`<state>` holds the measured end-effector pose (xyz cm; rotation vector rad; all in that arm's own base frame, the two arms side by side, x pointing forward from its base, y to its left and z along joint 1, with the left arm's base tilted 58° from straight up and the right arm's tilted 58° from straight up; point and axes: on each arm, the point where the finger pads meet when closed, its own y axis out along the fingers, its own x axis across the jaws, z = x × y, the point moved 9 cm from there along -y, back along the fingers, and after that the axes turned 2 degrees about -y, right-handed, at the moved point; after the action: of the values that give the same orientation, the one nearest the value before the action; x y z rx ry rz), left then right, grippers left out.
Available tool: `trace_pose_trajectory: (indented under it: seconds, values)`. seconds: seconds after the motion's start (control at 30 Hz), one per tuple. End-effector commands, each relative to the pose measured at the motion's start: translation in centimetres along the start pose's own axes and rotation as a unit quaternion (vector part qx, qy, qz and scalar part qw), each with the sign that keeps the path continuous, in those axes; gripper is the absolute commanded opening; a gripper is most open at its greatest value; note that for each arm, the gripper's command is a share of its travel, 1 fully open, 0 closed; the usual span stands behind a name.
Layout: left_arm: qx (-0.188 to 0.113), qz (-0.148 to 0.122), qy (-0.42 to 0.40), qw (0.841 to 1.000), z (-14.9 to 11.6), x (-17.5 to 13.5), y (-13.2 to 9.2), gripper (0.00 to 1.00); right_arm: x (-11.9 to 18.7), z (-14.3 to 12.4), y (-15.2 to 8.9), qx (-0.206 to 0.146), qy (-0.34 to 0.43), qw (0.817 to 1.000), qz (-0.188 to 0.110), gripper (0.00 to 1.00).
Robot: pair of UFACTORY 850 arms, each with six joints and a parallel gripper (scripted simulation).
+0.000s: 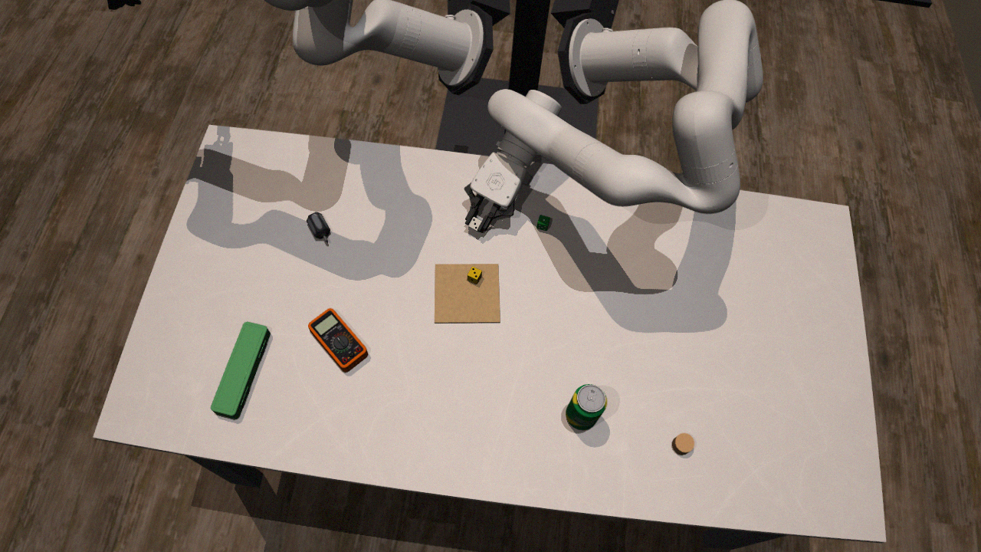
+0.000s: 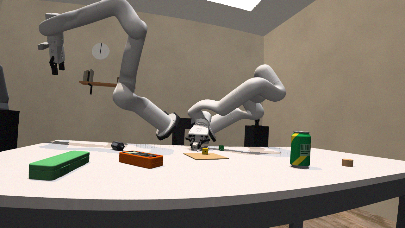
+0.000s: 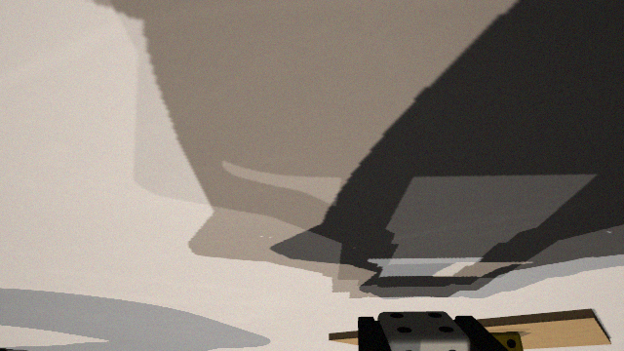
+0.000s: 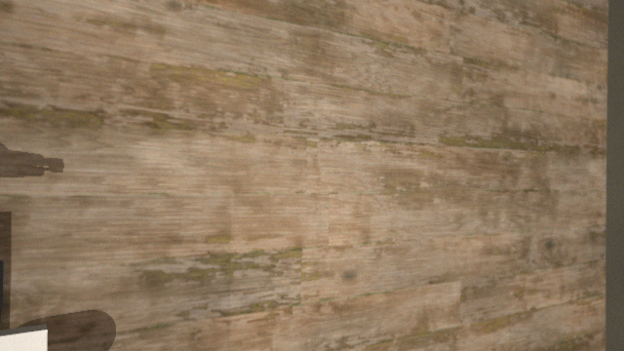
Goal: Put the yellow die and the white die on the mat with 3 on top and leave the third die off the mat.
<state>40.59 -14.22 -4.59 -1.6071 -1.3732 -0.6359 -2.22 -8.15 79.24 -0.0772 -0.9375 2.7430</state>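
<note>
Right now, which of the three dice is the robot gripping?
The white die, pinched between the left gripper's fingers; the yellow and green dice are not gripped.

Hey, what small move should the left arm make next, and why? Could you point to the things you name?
Probably ease the white die point(image 1: 474, 223) point(image 2: 195, 146) point(image 3: 423, 331) down to the table point(image 1: 411, 425) point(image 2: 198, 181) point(image 3: 58, 234) point(image 4: 21, 341) and release: the left gripper point(image 1: 477, 224) point(image 2: 195, 145) point(image 3: 416, 336) holds it low, tilted wrist, short of the mat point(image 1: 466, 302) point(image 2: 215, 156) point(image 3: 570, 331).
</note>
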Motion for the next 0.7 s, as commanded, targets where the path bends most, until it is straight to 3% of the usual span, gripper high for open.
trace_pose_trajectory:
  seconds: [0.0,0.67]
  values:
    - [-0.001,0.000,0.000,1.000,0.23,0.01,0.15,0.22,0.01,0.02,-0.09,0.001,0.000,1.000,0.000,1.00]
    - [-0.001,0.000,0.000,1.000,0.64,0.02,0.37,0.22,0.01,0.02,-0.09,0.001,0.000,1.000,0.000,1.00]
